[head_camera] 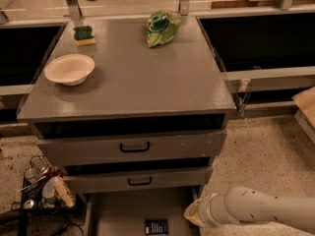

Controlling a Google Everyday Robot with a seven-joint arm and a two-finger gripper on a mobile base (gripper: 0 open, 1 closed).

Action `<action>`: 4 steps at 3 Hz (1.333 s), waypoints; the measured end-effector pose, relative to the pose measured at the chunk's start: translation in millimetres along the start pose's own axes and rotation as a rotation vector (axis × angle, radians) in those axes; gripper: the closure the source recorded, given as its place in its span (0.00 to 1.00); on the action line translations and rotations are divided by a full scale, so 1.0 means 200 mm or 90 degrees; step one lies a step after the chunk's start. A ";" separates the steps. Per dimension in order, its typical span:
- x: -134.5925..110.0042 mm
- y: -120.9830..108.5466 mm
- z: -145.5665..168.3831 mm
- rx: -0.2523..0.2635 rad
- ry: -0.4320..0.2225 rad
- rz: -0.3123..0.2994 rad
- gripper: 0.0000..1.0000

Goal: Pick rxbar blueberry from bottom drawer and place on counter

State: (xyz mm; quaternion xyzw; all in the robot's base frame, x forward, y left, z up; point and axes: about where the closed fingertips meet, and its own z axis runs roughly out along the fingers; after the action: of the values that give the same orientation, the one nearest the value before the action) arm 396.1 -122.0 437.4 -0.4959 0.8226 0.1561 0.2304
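The rxbar blueberry point(156, 226), a small dark wrapper with white print, lies flat on the floor of the pulled-out bottom drawer point(118, 213) near the picture's lower edge. The counter point(147, 77) is the wide grey cabinet top above it. My pale arm point(261, 209) comes in from the lower right. Its beige gripper sits just right of the drawer's side wall, to the right of the bar and slightly above it. The gripper itself is in view, at the end of the arm.
On the counter stand a white bowl point(70, 69) at the left, a green bag point(162, 27) at the back and a green sponge point(84, 35). Two drawers with black handles point(135, 147) are above the bottom drawer. A wire basket of clutter point(44, 191) sits on the floor at the left.
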 end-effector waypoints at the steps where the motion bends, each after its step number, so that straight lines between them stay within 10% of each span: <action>1: 0.00 0.00 0.00 0.000 0.000 0.000 0.85; 4: 0.00 0.00 0.00 0.000 0.000 0.000 0.07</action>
State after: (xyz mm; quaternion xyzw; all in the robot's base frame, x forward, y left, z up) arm 396.0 -121.9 437.4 -0.4959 0.8226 0.1561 0.2304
